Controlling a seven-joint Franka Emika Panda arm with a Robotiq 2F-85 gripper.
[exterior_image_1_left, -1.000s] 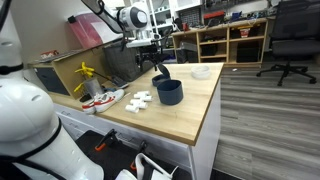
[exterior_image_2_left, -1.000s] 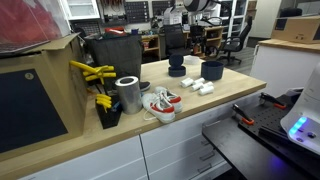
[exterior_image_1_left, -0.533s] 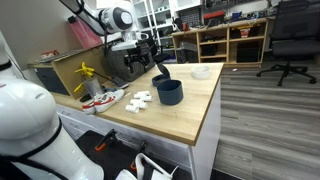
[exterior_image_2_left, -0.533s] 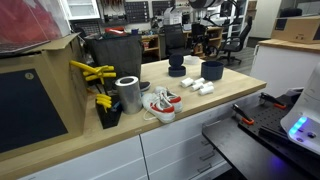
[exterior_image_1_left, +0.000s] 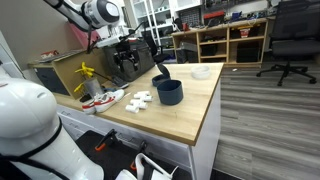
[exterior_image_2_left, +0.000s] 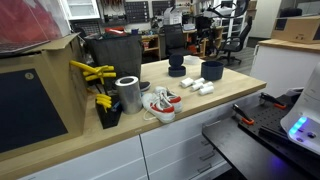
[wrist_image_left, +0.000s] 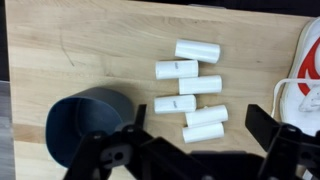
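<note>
In the wrist view you have six white cylinders (wrist_image_left: 200, 85) lying in a loose cluster just right of the frame's centre. That same view gives you one dark cup (wrist_image_left: 85, 125) at the lower left and part of one red-and-white shoe (wrist_image_left: 308, 70) at the right edge. In an exterior view you can count two such shoes side by side near the frame's centre with one silver can (exterior_image_2_left: 127, 93) just left of them, and one white bowl (exterior_image_1_left: 201, 72) shows right of centre in an exterior view.
</note>
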